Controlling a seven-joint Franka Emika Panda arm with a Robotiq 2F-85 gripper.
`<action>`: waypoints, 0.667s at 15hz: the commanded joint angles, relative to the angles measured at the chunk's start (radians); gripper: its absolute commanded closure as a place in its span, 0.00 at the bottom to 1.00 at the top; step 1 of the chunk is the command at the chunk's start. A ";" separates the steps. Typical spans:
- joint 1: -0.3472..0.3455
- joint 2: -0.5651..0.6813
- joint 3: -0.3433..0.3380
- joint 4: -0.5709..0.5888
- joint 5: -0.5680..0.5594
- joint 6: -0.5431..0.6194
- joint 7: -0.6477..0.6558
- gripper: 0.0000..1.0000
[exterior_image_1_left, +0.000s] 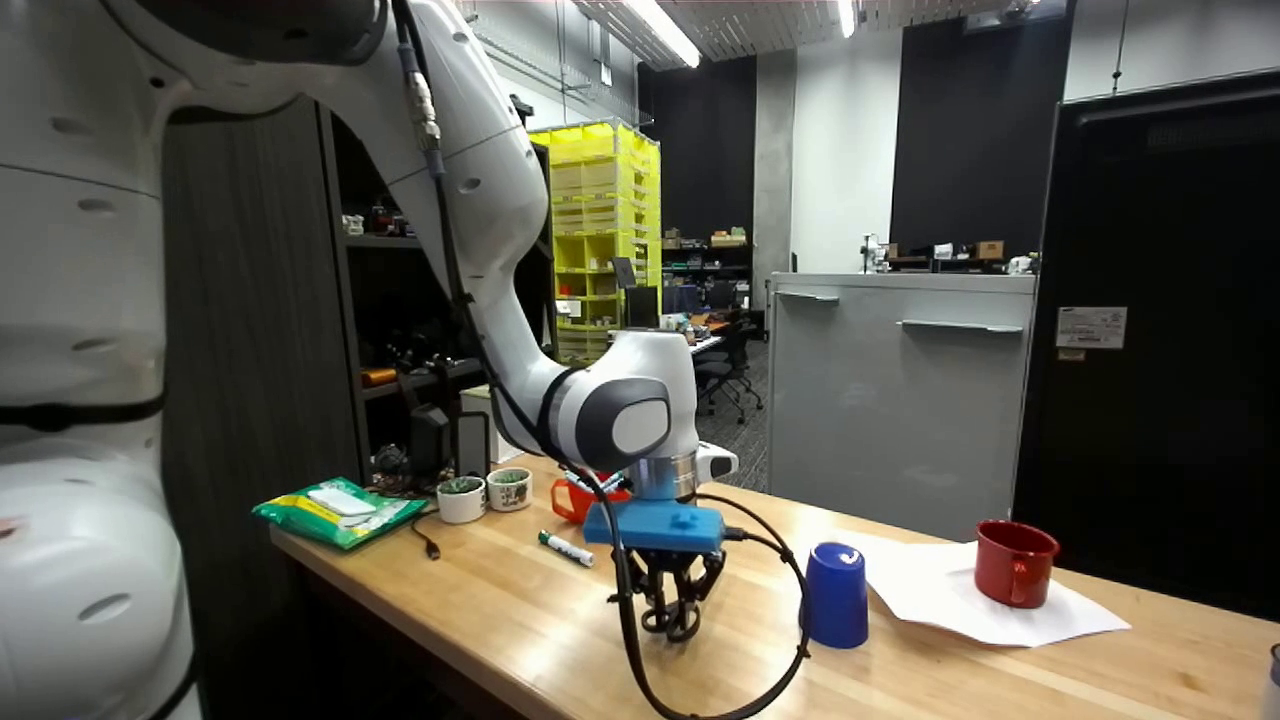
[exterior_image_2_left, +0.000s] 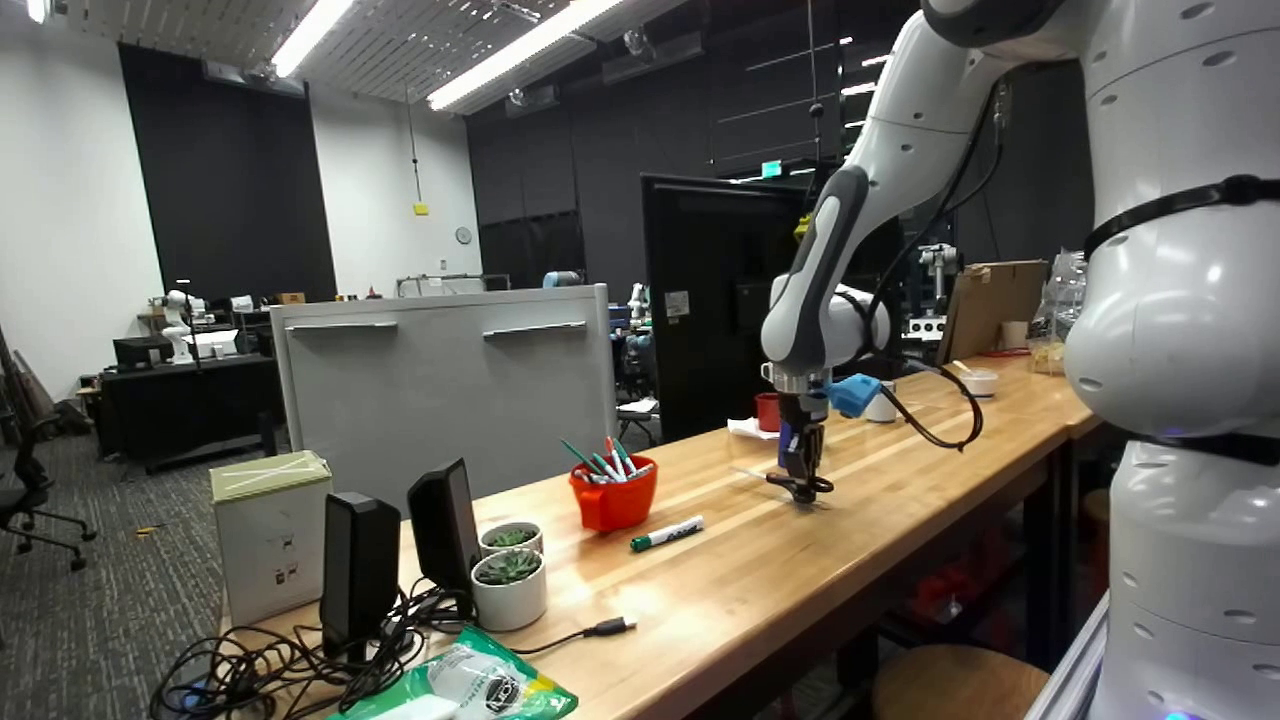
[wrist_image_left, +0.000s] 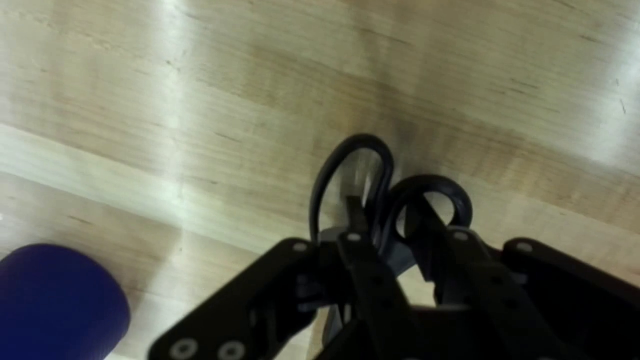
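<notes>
My gripper (wrist_image_left: 385, 212) points down at the wooden table, shut on the black-handled scissors (wrist_image_left: 384, 187). One finger reaches into each handle loop, and the inner sides of the loops sit between the fingers. In the wrist view my gripper covers most of the scissors beyond the loops. The scissors (exterior_image_2_left: 797, 488) hang at or just above the tabletop; whether they touch it I cannot tell. A pale strip that looks like their blade (exterior_image_2_left: 746, 471) runs away from the handles. Close by stands an upturned blue cup (exterior_image_1_left: 838, 597), at lower left in the wrist view.
A red mug (exterior_image_1_left: 1015, 565) stands on white paper (exterior_image_1_left: 935, 580) beyond the blue cup. Nearer the other end are a green-capped marker (exterior_image_2_left: 667, 534), an orange-red mug (exterior_image_2_left: 620, 500) of markers, potted plants (exterior_image_2_left: 510, 595), black speakers (exterior_image_2_left: 360, 570) and a green bag (exterior_image_1_left: 340, 512). The gripper's cable loops low.
</notes>
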 joint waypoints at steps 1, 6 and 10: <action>0.009 -0.082 -0.009 -0.054 -0.034 0.018 0.013 0.88; 0.019 -0.089 -0.006 -0.053 -0.037 0.020 0.021 0.74; 0.026 -0.083 -0.004 -0.052 -0.035 0.021 0.023 0.67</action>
